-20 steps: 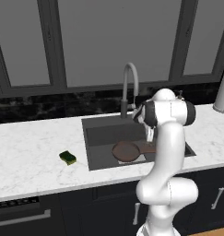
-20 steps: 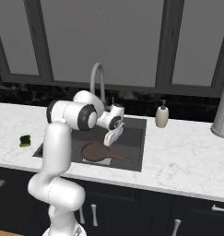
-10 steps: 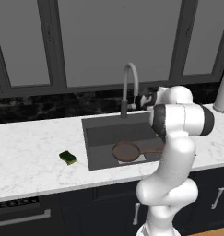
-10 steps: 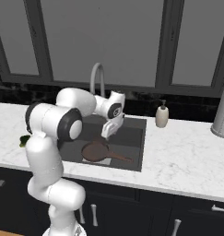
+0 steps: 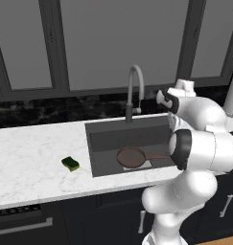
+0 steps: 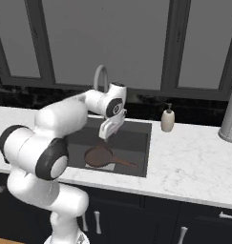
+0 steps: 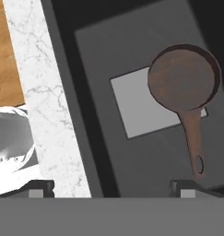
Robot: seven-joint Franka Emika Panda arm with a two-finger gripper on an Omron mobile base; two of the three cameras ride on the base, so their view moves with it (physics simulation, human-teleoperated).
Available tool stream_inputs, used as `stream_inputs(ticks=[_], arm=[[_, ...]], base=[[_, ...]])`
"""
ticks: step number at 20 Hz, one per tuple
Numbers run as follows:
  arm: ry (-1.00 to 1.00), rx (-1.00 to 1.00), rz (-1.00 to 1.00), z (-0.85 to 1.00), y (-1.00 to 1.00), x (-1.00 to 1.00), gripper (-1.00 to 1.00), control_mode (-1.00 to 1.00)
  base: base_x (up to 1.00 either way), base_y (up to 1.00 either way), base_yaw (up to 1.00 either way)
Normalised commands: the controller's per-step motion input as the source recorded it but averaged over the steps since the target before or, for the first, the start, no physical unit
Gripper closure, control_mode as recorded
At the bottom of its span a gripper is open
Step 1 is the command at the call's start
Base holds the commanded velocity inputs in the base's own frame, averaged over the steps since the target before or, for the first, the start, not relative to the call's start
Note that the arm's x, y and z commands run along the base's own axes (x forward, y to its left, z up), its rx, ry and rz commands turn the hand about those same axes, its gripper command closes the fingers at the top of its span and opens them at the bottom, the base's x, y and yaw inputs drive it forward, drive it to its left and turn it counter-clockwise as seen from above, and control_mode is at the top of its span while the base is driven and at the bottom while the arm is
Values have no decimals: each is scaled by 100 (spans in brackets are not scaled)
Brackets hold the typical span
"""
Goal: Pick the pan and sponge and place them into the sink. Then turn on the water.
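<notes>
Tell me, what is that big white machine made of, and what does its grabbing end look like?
The arm is a chain of glossy white rounded shells joined by dark bands. Its gripper is a white block ending in jaws with two small dark tips. No loose cables or markings show.

Base views flank the sink (image 5: 106, 136) (shared); hand view overhead.

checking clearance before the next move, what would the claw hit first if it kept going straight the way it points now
The open claw points down into the sink. It would likely meet the sink's bare floor, just beside the pan handle, though depth is hard to judge.
</notes>
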Motion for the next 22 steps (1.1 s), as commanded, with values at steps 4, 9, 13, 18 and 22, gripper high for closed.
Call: stream_inputs(ticks=[4,9,13,18,22], arm=[[2,-2,0,0,0,-2,-100,-100],[-8,0,-2,1,25,-24,-100,-100],[-8,0,-13,17,61,-49,-100,-100],[-1,0,-18,22,91,-41,-100,-100],[0,0,-21,12,100,-32,-100,-100]], base=[[0,0,0],[0,0,0],[0,0,0],[0,0,0],[0,0,0]])
